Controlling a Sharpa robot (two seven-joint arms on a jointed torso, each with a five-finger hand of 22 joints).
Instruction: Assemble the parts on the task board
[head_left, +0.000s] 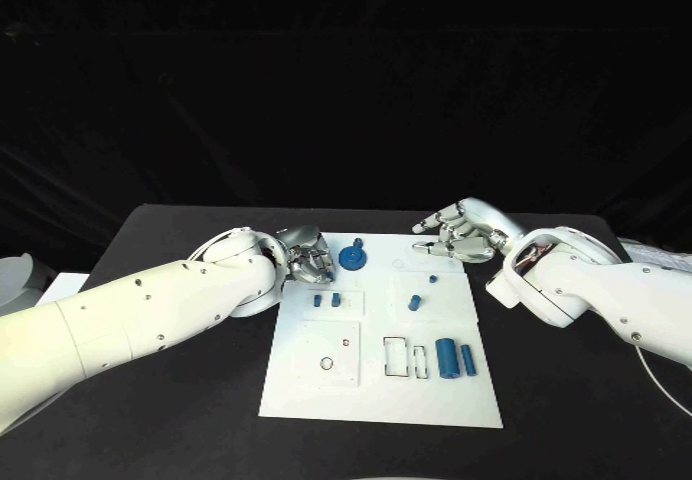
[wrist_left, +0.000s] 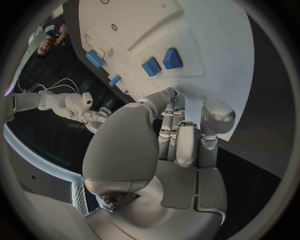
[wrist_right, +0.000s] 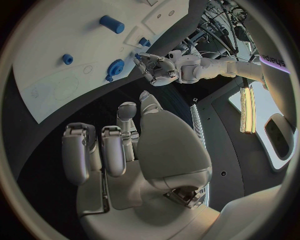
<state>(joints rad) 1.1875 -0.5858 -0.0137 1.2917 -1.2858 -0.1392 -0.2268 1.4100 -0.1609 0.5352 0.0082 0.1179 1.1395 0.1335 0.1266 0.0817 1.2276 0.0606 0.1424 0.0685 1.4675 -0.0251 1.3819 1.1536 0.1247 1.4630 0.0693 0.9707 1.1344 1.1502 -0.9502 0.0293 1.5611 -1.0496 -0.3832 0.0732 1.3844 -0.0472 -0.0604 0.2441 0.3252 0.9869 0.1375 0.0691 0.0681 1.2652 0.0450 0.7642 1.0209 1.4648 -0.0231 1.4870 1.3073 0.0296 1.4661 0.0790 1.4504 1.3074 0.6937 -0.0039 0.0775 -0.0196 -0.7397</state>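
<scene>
The white task board (head_left: 378, 392) lies in the middle of the table. A blue gear (head_left: 353, 262) sits near its far edge, and it shows too in the right wrist view as the gear (wrist_right: 114, 67). My left hand (head_left: 303, 256) hangs just left of the gear at the board's edge, fingers (wrist_left: 177, 142) curled in, with a small blue piece held in them. My right hand (head_left: 462, 234) hovers over the board's far right corner, fingers (wrist_right: 114, 149) loosely apart and holding nothing. Two small blue blocks (head_left: 326, 299) lie close together; they appear again as blocks (wrist_left: 161, 62). Two blue cylinders (head_left: 457, 357) lie side by side at the near right.
A short blue peg (head_left: 414, 301) and one smaller blue piece (head_left: 433, 279) stand near the board's middle right. Outlined slots (head_left: 404, 357) and a recess with a small hole (head_left: 329, 362) mark the near half. Black table (head_left: 173, 420) surrounds the board.
</scene>
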